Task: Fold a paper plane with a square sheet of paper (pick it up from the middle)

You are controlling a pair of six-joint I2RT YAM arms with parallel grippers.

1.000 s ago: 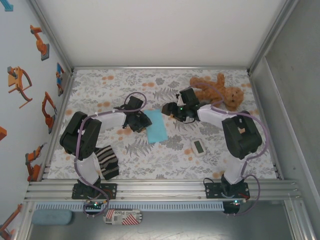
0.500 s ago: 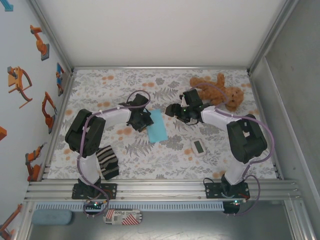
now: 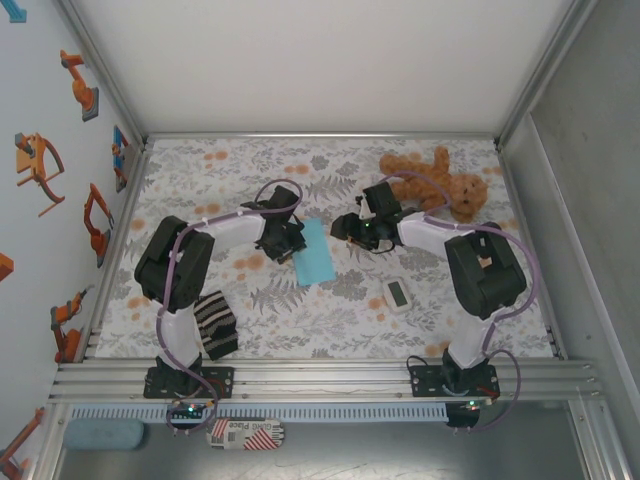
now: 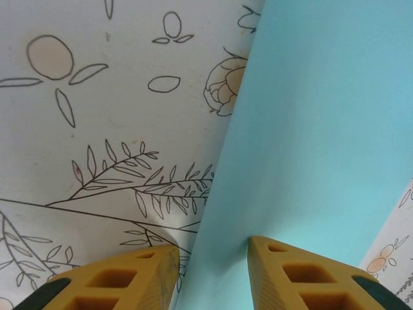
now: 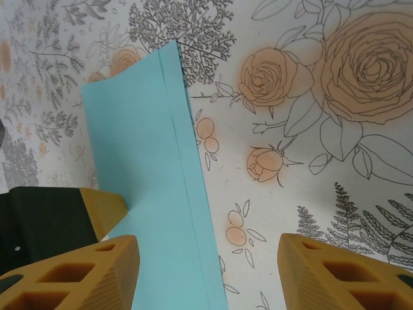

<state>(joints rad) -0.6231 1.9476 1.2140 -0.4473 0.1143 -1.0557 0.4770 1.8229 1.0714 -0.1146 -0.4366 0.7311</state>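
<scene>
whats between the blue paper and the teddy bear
The right gripper lies between the blue paper and the teddy bear, close to the paper's edge. The top view shows this.

Found paper (image 3: 315,255) flat on table (image 3: 200,180) at centre of the top view. Found left gripper (image 3: 291,241) at its left edge, astride that edge, and right gripper (image 3: 343,227) just right of its upper corner. Noted bear (image 3: 440,185) at upper right, behind right gripper. Noted gadget (image 3: 397,294) to lower right of paper, well apart. Noted cloth (image 3: 213,325) at lower left, just right of left arm (image 3: 175,270).
</scene>
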